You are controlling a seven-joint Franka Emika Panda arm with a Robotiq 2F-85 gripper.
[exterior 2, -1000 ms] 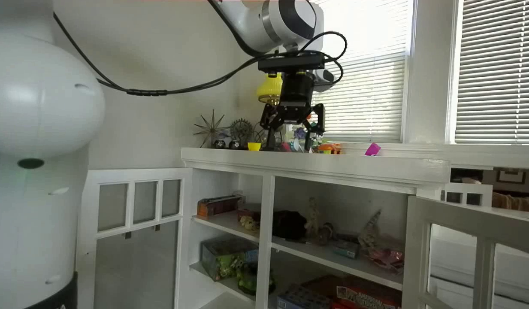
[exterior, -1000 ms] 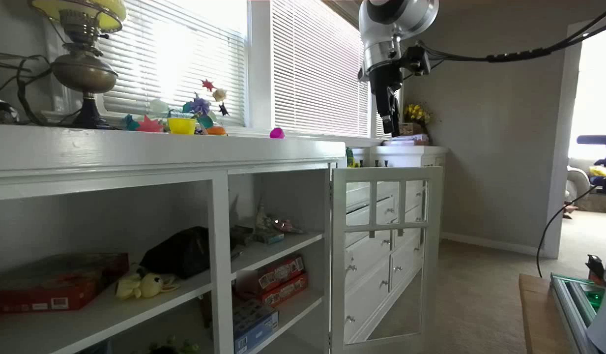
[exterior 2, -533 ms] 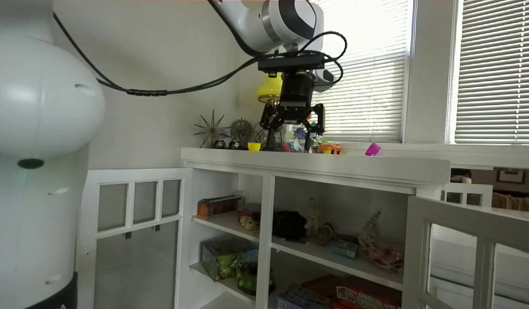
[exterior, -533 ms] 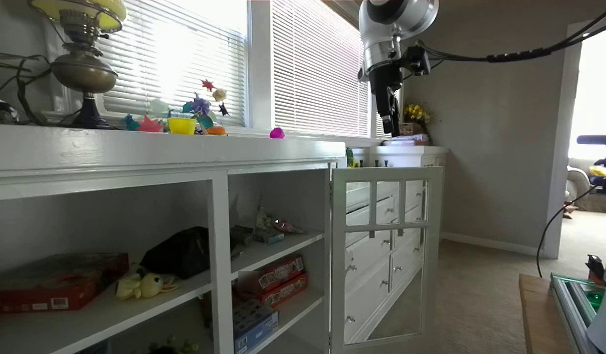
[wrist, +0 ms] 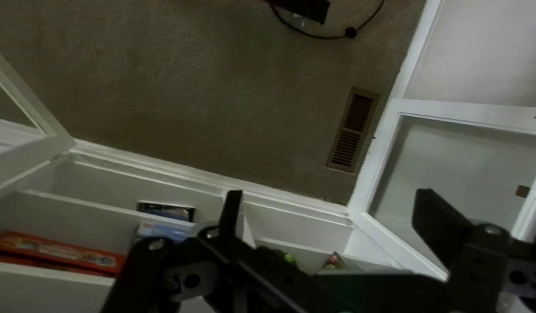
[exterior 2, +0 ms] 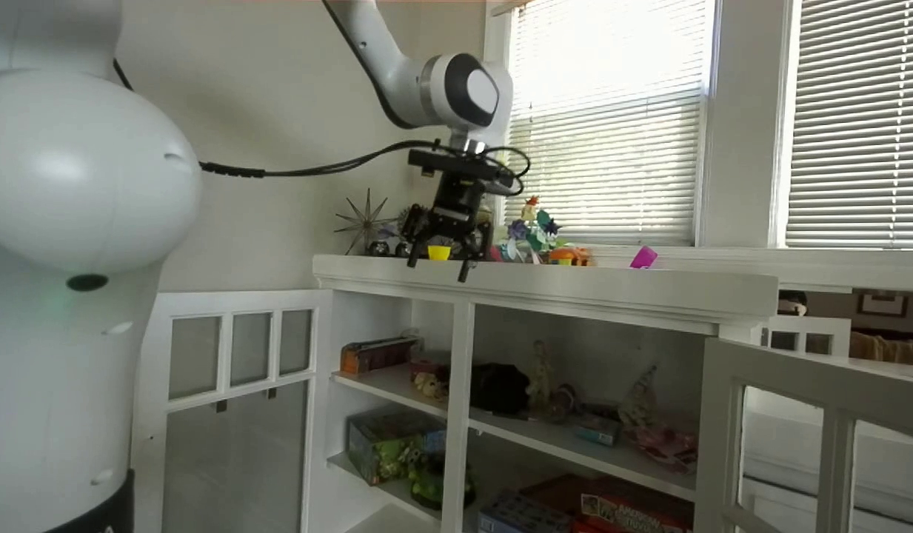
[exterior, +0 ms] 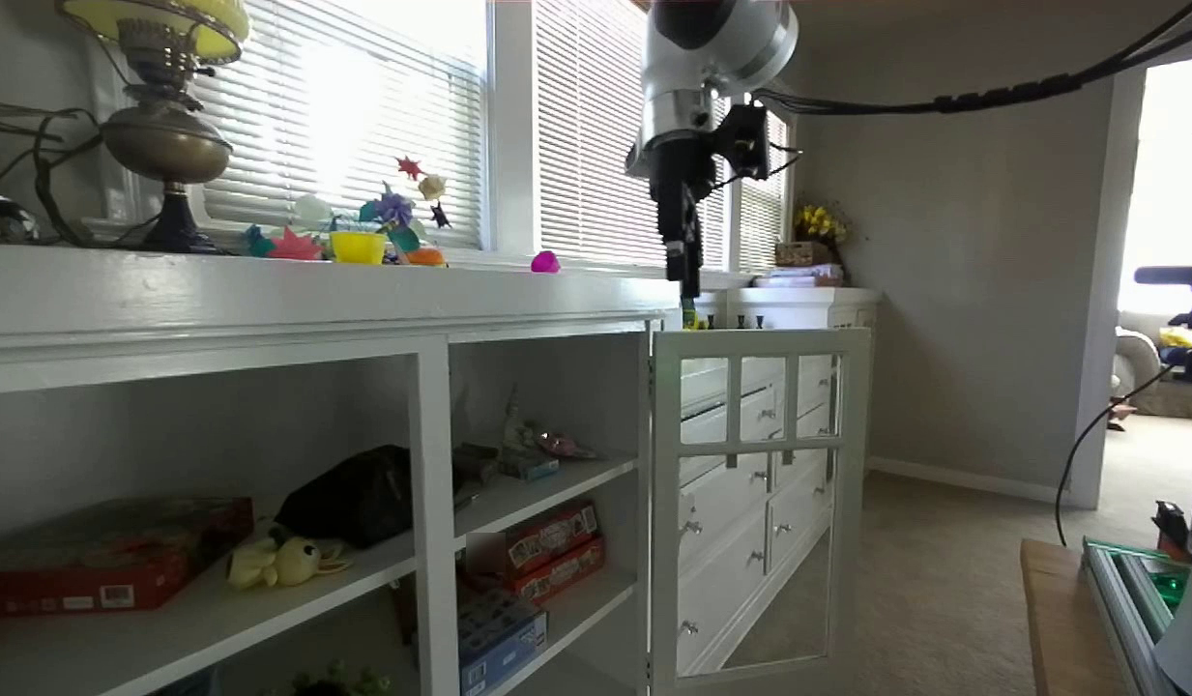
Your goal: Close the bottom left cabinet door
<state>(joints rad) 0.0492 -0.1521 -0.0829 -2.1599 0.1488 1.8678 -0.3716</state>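
Past the spread pincer (wrist: pixel 330 203) lie white shelves (wrist: pixel 76 217) and, at right, an open glazed door (wrist: pixel 459 169).

White glare at the blinds (exterior: pixel 354 126), shelves (exterior: pixel 194 626) in shadow.

Free room lies above the carpet (wrist: pixel 207 95), hemmed in by the open left door (exterior 2: pixel 238 391) and right door (exterior: pixel 760 448).

An exterior view cuts off the left cabinet door (exterior 2: pixel 238 391) below, the arm (exterior 2: pixel 400 81) above
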